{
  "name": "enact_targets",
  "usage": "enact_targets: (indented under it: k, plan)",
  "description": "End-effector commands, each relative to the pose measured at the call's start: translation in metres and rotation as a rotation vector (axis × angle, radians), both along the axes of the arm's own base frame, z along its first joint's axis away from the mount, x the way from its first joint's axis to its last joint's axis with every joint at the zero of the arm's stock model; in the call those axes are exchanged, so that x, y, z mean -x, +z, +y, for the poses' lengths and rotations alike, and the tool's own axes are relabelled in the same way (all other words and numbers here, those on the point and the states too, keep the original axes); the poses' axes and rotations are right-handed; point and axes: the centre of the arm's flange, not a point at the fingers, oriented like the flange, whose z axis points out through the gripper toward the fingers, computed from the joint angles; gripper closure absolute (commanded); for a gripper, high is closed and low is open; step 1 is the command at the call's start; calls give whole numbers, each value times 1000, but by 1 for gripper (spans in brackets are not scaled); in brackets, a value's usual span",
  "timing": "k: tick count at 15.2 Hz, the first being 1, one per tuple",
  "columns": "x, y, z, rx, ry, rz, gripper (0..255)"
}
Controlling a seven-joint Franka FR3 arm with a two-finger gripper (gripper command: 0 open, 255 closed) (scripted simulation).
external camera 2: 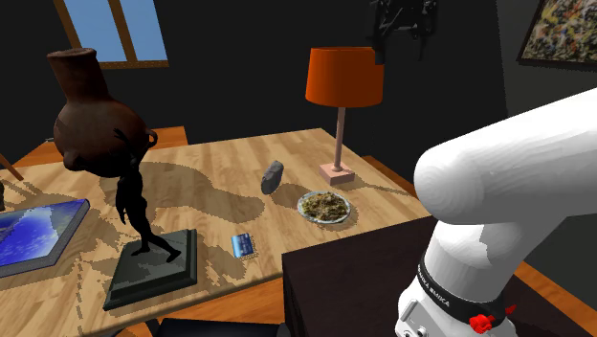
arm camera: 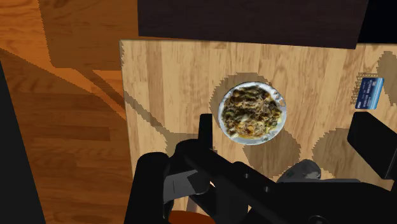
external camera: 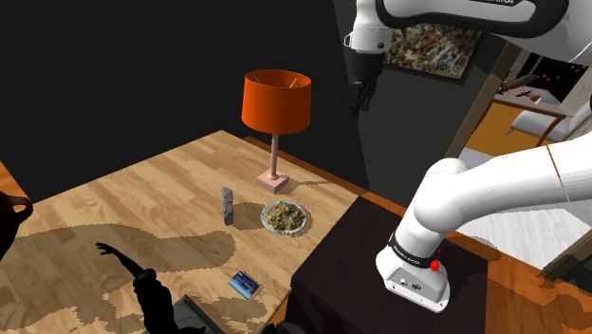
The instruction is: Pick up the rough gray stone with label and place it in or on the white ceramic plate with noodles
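Jaws standing wide apart and gripping nothing, the gripper (external camera: 362,93) is hovering high above the table (external camera: 161,190), where the grey stone (external camera: 227,204) is sitting untouched just beside the plate (external camera: 285,216) of noodles, leaving the grasp, the lift and the placing all yet to be done
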Motion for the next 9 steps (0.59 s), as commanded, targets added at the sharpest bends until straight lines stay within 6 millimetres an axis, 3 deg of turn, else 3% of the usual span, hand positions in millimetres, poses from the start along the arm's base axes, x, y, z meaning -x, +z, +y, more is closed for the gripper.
enact_targets:
  k: [1, 9]
  plan:
    - [0, 0, 0, 0, 0, 0, 0]
    - [-38, -77, 56, 7, -118, -44, 0]
